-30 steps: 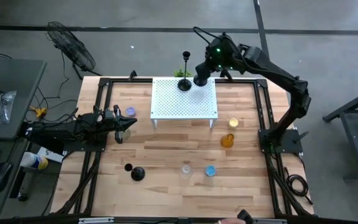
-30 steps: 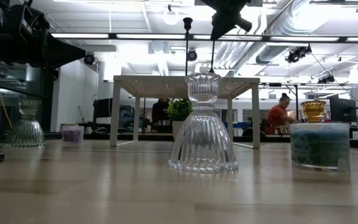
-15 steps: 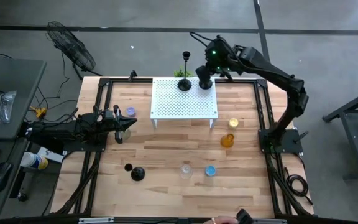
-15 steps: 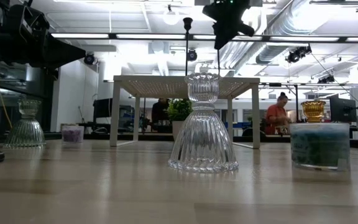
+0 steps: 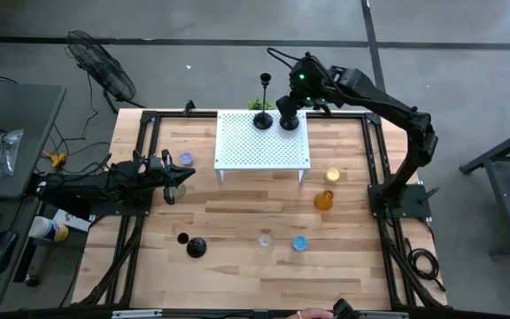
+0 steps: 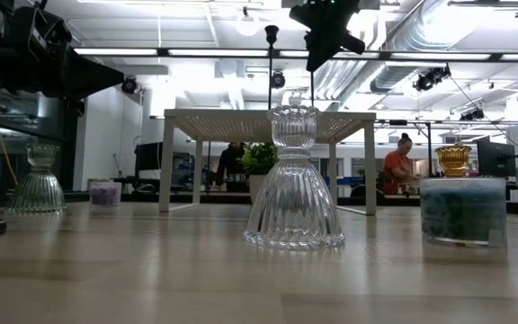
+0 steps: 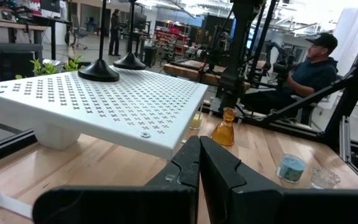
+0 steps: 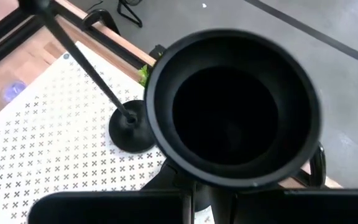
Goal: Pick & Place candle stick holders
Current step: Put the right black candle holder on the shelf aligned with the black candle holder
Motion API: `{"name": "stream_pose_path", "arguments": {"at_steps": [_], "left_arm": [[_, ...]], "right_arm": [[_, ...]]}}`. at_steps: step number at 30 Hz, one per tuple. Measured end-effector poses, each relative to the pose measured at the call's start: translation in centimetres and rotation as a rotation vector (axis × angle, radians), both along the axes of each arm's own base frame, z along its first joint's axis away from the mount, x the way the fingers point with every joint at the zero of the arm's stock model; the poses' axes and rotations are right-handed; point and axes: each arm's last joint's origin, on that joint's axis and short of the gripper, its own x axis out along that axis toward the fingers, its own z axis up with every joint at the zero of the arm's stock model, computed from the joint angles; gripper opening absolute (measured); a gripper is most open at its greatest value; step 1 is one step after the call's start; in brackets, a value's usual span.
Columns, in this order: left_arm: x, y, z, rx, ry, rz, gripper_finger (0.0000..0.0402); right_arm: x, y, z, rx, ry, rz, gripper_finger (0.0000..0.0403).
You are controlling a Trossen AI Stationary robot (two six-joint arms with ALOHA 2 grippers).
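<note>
A: What are the right gripper's (image 5: 289, 113) jaws doing?
B: They're clamped on a black candlestick (image 8: 235, 118); the wrist view looks straight down into its cup. Its base seems to sit on the white shelf (image 5: 264, 142), near the back edge, though the arm hides the contact from above.

A: And beside it?
B: A second black candlestick (image 5: 264, 120) stands upright on the shelf, just left of the held one.

A: The left gripper (image 5: 173, 182)?
B: Closed on nothing, waiting at the table's (image 5: 237, 226) left side near a purple cup (image 5: 186, 159).

A: The rest?
B: A third candlestick (image 5: 196, 247) sits front left. A clear holder (image 6: 294, 180) and blue cup (image 5: 300, 243) are front centre; an orange holder (image 5: 324, 199) and yellow cup (image 5: 332, 176) right.
</note>
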Motion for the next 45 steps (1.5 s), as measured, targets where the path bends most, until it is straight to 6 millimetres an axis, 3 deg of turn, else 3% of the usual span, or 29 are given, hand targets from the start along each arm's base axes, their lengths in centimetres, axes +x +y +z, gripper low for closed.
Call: {"name": "stream_pose_path", "arguments": {"at_steps": [45], "left_arm": [[0.0,0.0,-0.01,0.0,0.0,0.0,0.0003]], "right_arm": [[0.71,0.69,-0.69,-0.037,0.055,0.14,0.0011]]}}
